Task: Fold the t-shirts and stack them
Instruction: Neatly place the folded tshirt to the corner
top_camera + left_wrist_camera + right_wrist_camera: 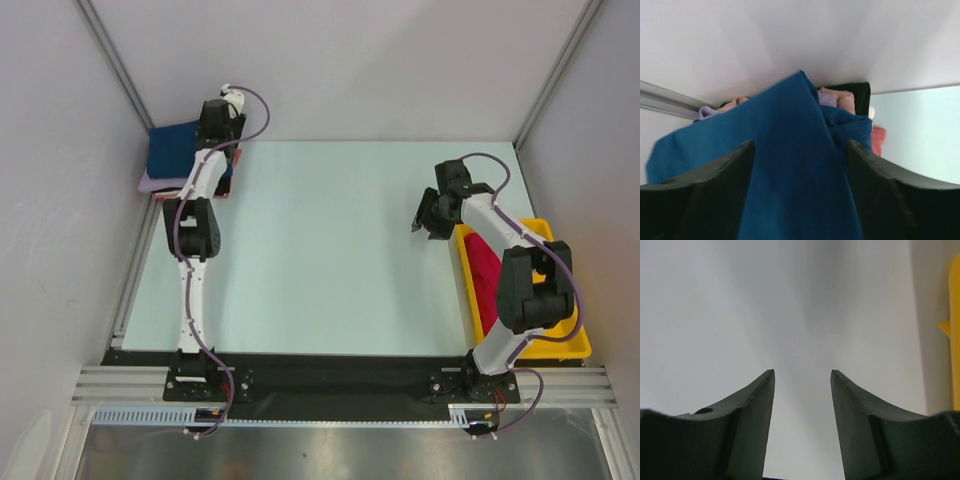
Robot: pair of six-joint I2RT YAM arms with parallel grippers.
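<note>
Black fingers of the left tool fill the bottom of its wrist view. They stand wide apart, with the navy shirt lying under and between them. No pinch on the cloth shows, so I judge the shirt free of the grip.

Broad and pale, the bench carries the work. The stack sits at its far left corner, well apart from the yellow tray at the right edge.

The step in hand looks like settling the navy shirt on top of the stack. To do it well, the left tool should lift straight up so no finger drags the top fold. The cloth humps up along its right side, and a light flat press would tidy it.

Beneath the navy layer peep a lavender shirt, a pink one and a black one. Their edges are not flush, and squaring them would keep the pile from leaning.

A crimson shirt lies crumpled in the tray, unfolded, so the task seems well along but not finished. The right tool hovers over bare bench just beside the tray, fingers apart with nothing between them. It is well placed to reach in for the crimson shirt. It should take the cloth near a hem or shoulder, not the bunched middle, so it spreads flat.
</note>
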